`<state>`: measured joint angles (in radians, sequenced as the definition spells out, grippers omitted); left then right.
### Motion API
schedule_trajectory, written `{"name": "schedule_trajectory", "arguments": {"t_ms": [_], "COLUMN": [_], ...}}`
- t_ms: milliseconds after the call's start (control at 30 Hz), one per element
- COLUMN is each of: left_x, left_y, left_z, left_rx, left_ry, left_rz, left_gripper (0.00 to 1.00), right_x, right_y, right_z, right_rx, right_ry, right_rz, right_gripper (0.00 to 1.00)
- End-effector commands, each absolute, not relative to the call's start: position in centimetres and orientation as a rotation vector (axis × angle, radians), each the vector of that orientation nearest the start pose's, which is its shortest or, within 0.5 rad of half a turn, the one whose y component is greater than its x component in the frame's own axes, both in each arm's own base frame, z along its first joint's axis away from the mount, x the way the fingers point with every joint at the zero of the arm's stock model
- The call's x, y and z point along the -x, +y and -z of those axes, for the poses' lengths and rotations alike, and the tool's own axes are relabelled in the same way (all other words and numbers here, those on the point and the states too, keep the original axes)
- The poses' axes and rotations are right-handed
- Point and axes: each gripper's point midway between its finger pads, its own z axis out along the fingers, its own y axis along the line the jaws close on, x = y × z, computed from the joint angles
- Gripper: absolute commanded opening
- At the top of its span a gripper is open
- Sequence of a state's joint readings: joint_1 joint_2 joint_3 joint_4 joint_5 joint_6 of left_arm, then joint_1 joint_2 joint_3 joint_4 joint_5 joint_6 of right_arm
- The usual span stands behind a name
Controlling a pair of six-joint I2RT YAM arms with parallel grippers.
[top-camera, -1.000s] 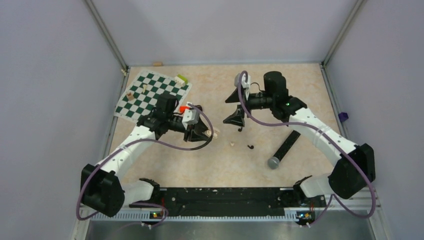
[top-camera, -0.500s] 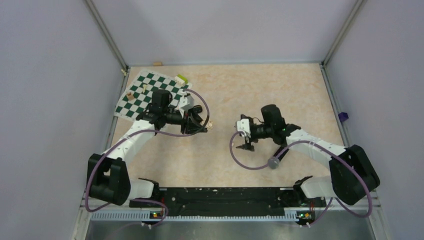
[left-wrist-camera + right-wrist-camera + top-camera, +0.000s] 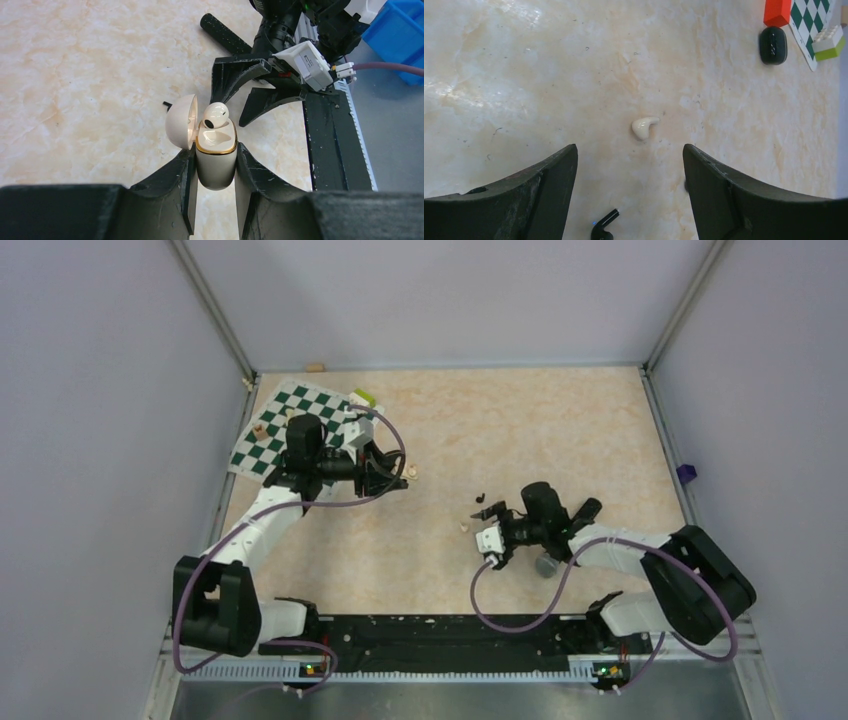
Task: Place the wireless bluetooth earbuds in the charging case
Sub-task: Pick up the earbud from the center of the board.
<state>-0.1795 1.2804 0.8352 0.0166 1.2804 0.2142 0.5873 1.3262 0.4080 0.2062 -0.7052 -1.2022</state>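
Left jaws clenched on cream charging case [image 3: 216, 160], case upright, lid [image 3: 180, 122] swung open to one side. One cream earbud [image 3: 216, 114] sits in case top.

Right jaws released, spread wide, low over bench [image 3: 574, 75]. Loose cream earbud [image 3: 644, 127] lies on bench between them, touching neither. Black earbud [image 3: 604, 231] nearby. Farther out, black case [image 3: 772, 45] just beside orange-red block [image 3: 778, 11] and chessboard [image 3: 819, 25].

The charging case [image 3: 215, 160] is cream-white with a gold rim, its seated earbud [image 3: 215, 114] cream too. The loose earbud [image 3: 644, 127] is cream on a beige marbled tabletop [image 3: 549, 75]; at two o'clock, a black case [image 3: 772, 45], orange-red block [image 3: 777, 11] and green-and-white checkered board [image 3: 810, 15].
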Motion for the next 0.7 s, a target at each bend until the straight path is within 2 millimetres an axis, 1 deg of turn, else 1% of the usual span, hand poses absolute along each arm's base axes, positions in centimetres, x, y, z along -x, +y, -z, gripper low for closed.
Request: {"name": "schedule_trajectory", "arguments": {"t_ms": [0, 133, 167, 233, 367, 467, 667], "left_x": [-26.4, -26.4, -26.4, -26.4, -26.2, -26.2, -26.0], "left_y": [-21.7, -21.7, -21.7, -21.7, -21.7, -21.7, -21.7], "left_z": [-22.6, -22.6, -22.6, -22.4, -22.3, -22.3, -22.4], "left_rx": [-1.114, -1.115, -1.115, -1.115, -1.120, -1.121, -1.132], "left_ry": [1.451, 1.448, 1.448, 1.449, 1.442, 1.439, 1.424], "left_rz": [1.207, 1.206, 1.205, 1.204, 1.197, 1.197, 1.194], "left_gripper": [0.00, 0.00, 0.00, 0.00, 0.00, 0.00, 0.00], "right_x": [-23.4, -23.1, -23.1, -23.3, -24.1, -24.6, -25.0], "right_y": [26.4, 26.8, 26.9, 27.2, 28.0, 28.0, 27.2], "right_z": [-6.3, -4.5, -4.0, -3.2, -3.0, -2.9, -2.5], "right_rx": [1.844, 1.908, 1.930, 1.960, 1.959, 1.972, 1.992], "right_ry": [0.918, 0.931, 0.935, 0.953, 1.019, 1.070, 1.120], "right_rz": [-0.375, -0.370, -0.364, -0.354, -0.338, -0.329, -0.290], "right_gripper": [0.75, 0.72, 0.68, 0.62, 0.55, 0.49, 0.46]}}
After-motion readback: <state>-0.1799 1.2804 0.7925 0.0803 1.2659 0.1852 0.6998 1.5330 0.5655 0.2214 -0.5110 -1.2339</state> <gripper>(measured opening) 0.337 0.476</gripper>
